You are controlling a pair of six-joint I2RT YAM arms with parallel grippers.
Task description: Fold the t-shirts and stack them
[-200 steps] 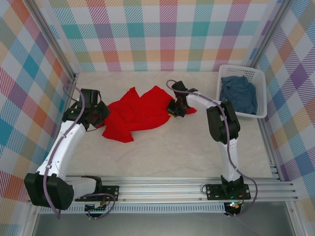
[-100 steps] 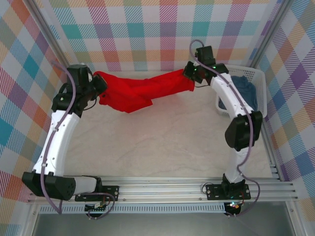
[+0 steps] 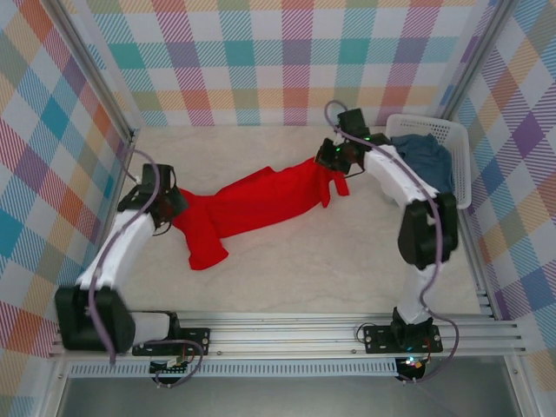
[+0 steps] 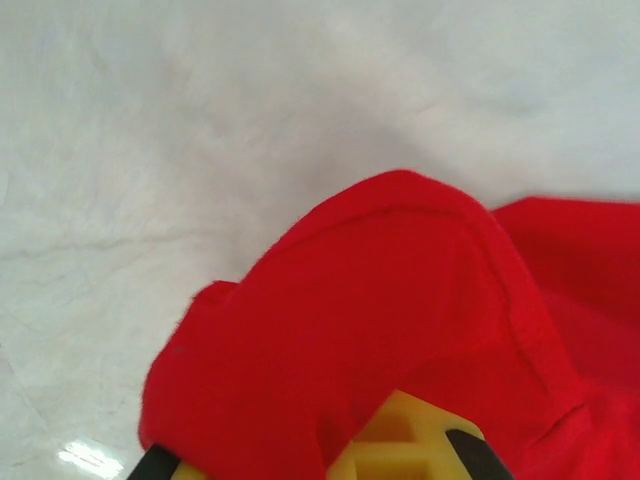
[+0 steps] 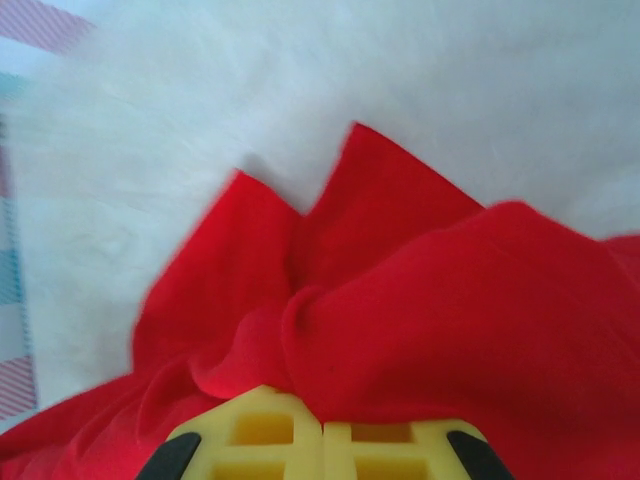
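Red t-shirt point(image 3: 261, 198) stretched sideways; blue-grey t-shirt point(image 3: 424, 161) bunched in basket point(image 3: 463, 165)

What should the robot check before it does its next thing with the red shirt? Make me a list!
1. Left gripper gripping one end of the red t-shirt: ok.
2. Right gripper gripping the other end: ok.
3. Shirt spread out flat: not ok. It is bunched into a band, with a flap hanging near the left end.
4. Front or back facing up: cannot tell.
5. Bare table in front of the shirt to lay it on: ok.
6. Blue-grey t-shirt out of the way, in the white basket: ok.
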